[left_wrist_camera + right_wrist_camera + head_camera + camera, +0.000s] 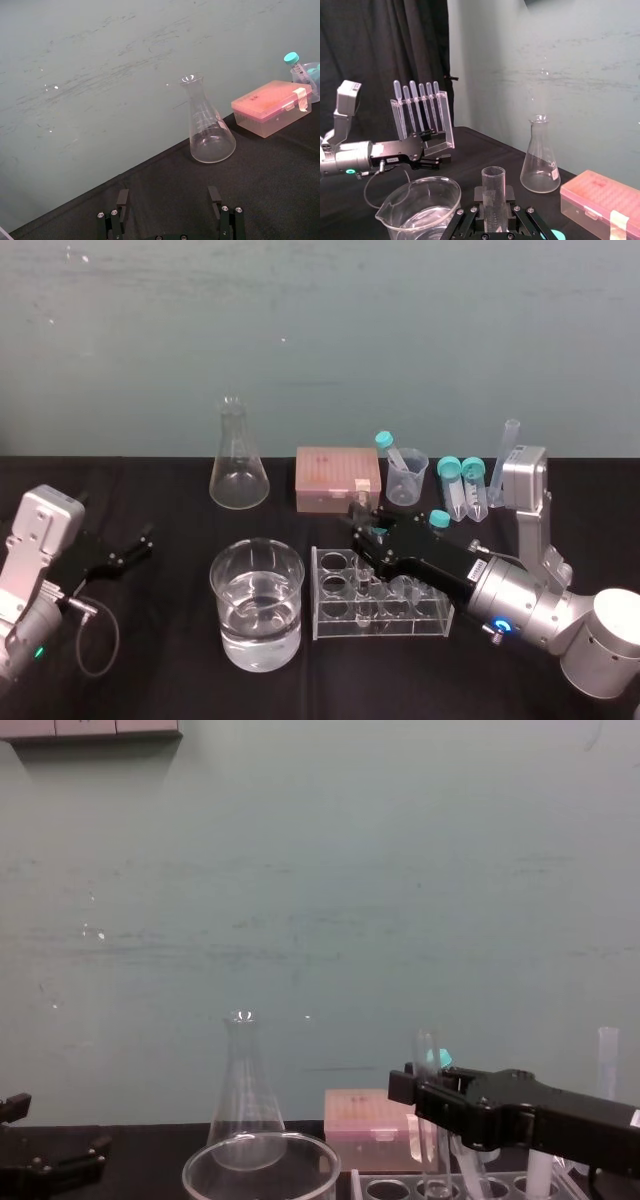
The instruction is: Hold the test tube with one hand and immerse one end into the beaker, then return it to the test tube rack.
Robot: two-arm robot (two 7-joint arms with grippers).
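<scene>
Your right gripper (362, 528) has its fingers clenched on the upright test tube (493, 192), held vertical so that it passes cleanly through the test tube rack (335, 618) hole beneath them, with the beaker (228, 612) just beside them and your left gripper (135, 543) released, well apart.

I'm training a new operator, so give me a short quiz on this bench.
1. True or false: the test tube is dipped in the beaker.
2. Which end effector is at the test tube rack: A) left, B) right?
3. What does the beaker hold?
Key: 1 false, it stands in the rack. 2 B, the right end effector; the left end effector sits open at far left. 3 clear liquid.
</scene>
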